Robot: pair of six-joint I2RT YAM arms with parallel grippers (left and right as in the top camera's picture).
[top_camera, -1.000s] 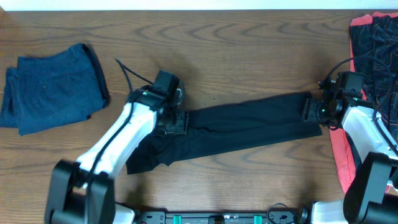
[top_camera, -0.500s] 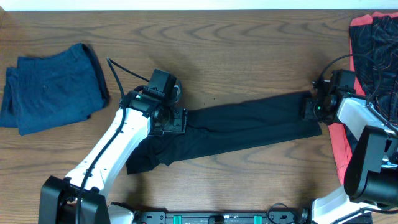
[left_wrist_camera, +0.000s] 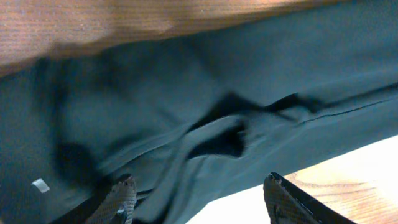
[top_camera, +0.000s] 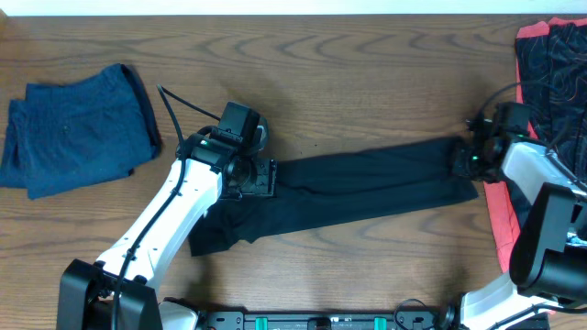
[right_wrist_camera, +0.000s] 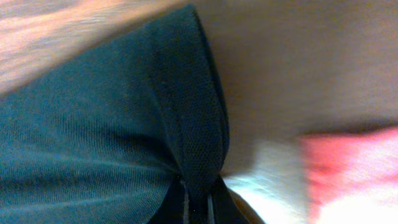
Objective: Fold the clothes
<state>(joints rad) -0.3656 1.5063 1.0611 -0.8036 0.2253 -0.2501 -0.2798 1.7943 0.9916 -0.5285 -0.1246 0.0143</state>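
Long black trousers [top_camera: 358,188] lie stretched across the table, running from lower left up to the right. My left gripper [top_camera: 261,176] hangs open over their bunched left part; in the left wrist view its fingertips [left_wrist_camera: 122,190] straddle a fold of the black trousers [left_wrist_camera: 205,118] without closing on it. My right gripper [top_camera: 461,158] is shut on the right end of the trousers; in the right wrist view the dark hem [right_wrist_camera: 199,143] is pinched between the fingers. A folded dark blue garment [top_camera: 78,128] lies at the far left. A red-and-black patterned piece [top_camera: 546,64] lies at the right edge.
Bare wooden table [top_camera: 367,82] shows behind and in front of the trousers. Red fabric [top_camera: 503,229] runs down the right side under my right arm. The table's front edge carries the arm bases [top_camera: 330,321].
My right gripper has closed on the right end of the trousers. The left arm has hardly moved and stays open.
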